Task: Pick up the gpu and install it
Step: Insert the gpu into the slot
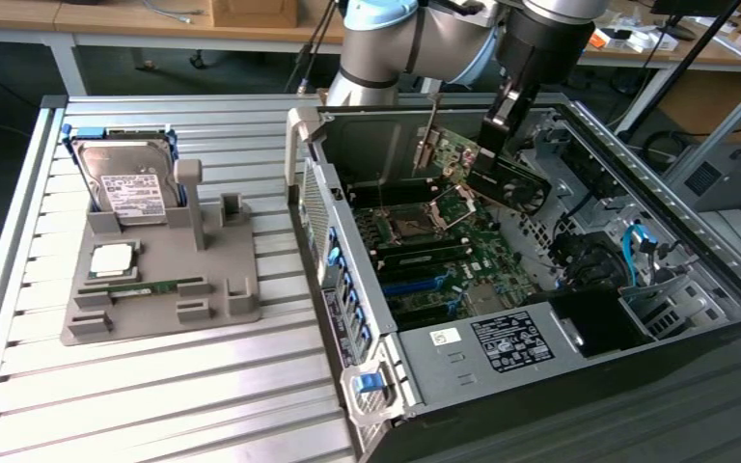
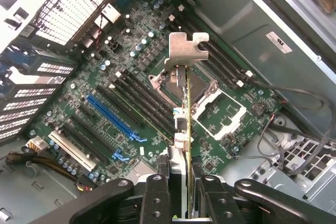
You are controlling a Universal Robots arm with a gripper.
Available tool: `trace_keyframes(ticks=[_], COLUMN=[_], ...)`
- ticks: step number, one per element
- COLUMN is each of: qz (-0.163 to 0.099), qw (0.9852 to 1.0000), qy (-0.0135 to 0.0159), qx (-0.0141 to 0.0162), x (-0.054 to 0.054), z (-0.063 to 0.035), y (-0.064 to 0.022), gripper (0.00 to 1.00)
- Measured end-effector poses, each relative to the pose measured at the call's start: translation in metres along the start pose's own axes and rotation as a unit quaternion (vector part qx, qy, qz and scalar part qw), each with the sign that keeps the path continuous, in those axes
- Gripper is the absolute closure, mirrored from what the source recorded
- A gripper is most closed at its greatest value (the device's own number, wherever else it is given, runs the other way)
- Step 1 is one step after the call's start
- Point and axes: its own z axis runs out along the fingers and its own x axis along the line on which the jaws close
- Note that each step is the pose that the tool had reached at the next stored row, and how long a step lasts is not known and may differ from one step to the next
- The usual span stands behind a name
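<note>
Right now the arm (image 1: 384,48) reaches in from the far side of the table and bends down into the open computer case (image 1: 679,217), with its gripper (image 1: 500,114) (image 2: 186,184) aimed at the motherboard (image 1: 454,265) (image 2: 121,103). The fingers are clamped on the gpu (image 1: 474,166) (image 2: 187,111), held on edge and tilted above the board's far half, with its silver bracket (image 2: 186,51) at the end away from the gripper. It seems to hang clear of the slots, though that is hard to judge. On the exterior view's left, a grey holder (image 1: 165,289) carries a hard drive (image 1: 132,193).
</note>
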Motion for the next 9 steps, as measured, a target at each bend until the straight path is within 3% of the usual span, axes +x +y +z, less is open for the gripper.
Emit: trace_keyframes(ticks=[9], qz=[-0.01], qw=[0.9999], qy=[0.0001], qx=[0.0], x=[0.0], z=[0.0], y=[0.0], gripper=[0.73])
